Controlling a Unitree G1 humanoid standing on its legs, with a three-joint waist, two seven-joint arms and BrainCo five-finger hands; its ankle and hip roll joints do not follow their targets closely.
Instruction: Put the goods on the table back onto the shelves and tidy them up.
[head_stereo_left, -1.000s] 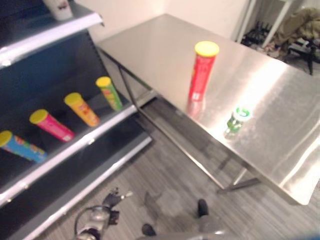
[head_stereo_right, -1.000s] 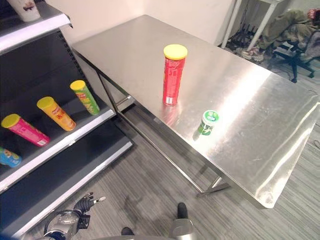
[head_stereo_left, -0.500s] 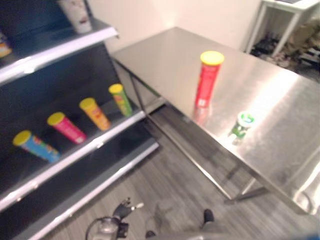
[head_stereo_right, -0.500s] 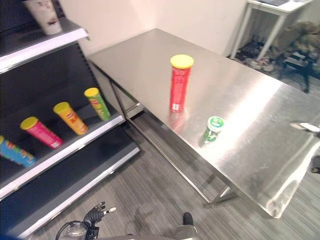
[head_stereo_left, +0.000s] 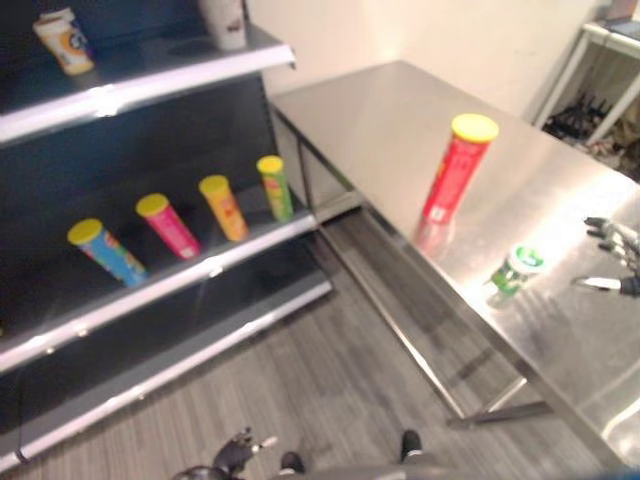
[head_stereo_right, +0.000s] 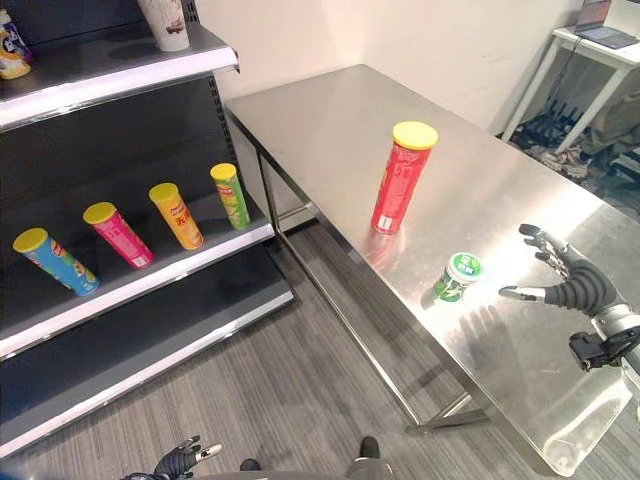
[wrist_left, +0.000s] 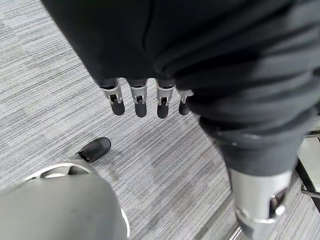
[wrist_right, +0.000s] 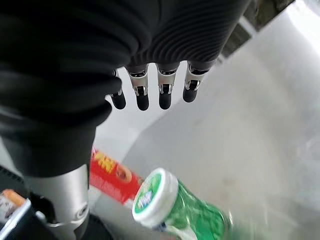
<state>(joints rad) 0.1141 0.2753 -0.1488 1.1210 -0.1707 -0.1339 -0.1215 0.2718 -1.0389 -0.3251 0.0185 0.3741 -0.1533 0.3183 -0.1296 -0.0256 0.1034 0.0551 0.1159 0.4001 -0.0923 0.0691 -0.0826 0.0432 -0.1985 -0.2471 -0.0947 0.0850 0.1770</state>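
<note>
The right robot hand (head_stereo_right: 572, 285) hangs over the worktop (head_stereo_right: 330, 120), fingers spread, holding nothing. The small green tub (head_stereo_right: 457, 276) stands just left of it, near the tall red can (head_stereo_right: 400, 176). Picking up comes first: it should reach left and close around the tub. The left robot hand (head_stereo_right: 178, 461) hangs low, open.

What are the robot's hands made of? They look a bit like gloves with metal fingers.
Each hand has slim silver fingers ending in rounded dark tips, plus a thicker silver thumb set apart. The back of the right hand and its wrist sit under a black ribbed cover, much like a glove. The left hand looks the same: black ribbed cover, silver fingers, dark tips.
</note>
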